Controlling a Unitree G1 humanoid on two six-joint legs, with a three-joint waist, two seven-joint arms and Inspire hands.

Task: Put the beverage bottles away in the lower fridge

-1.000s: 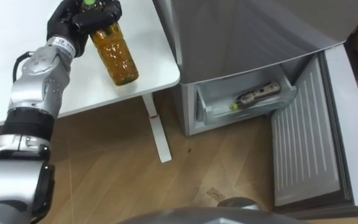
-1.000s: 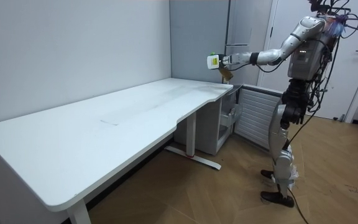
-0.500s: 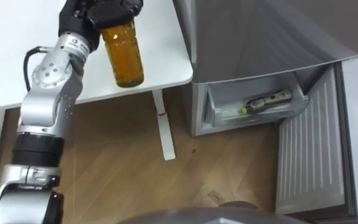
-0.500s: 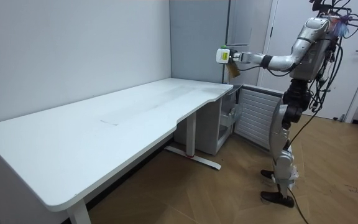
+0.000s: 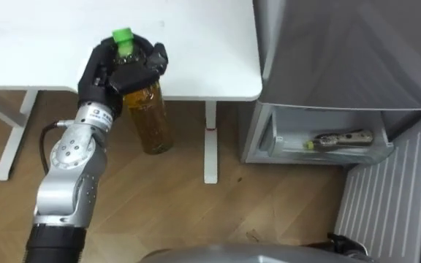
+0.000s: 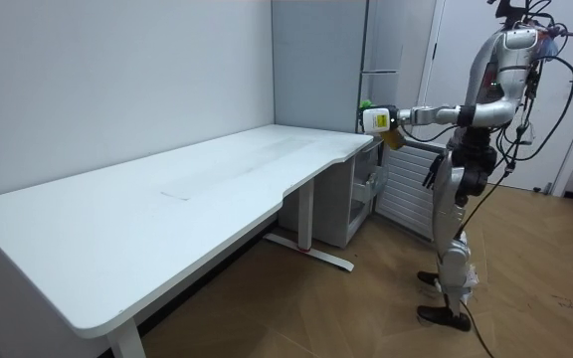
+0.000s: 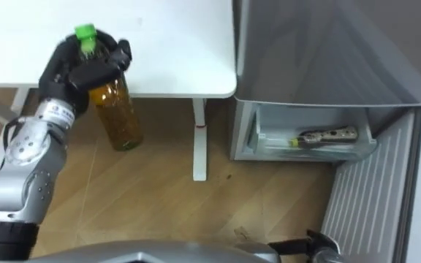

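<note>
A bottle of amber drink [image 5: 146, 115] with a green cap hangs upright in front of the white table's edge, above the wooden floor. My left hand [image 5: 107, 74] is shut on its neck and shoulder; in the room view the hand [image 6: 375, 119] reaches out towards the table. To the right, the grey fridge [image 5: 342, 51] has its lower drawer [image 5: 327, 153] pulled out. A second bottle [image 5: 340, 138] lies on its side in the drawer. My right hand [image 6: 431, 173] hangs by my hip in the room view.
The white table [image 5: 196, 44] stands to the left of the fridge, one leg [image 5: 210, 142] close to the fridge's side. The lower fridge door [image 5: 393, 204] stands swung open at the right. I stand on wooden floor [image 5: 196, 212] facing the fridge.
My left arm has drawn the bottle off the table, back towards me, and the bottle has turned upright. The head camera has shifted too.
</note>
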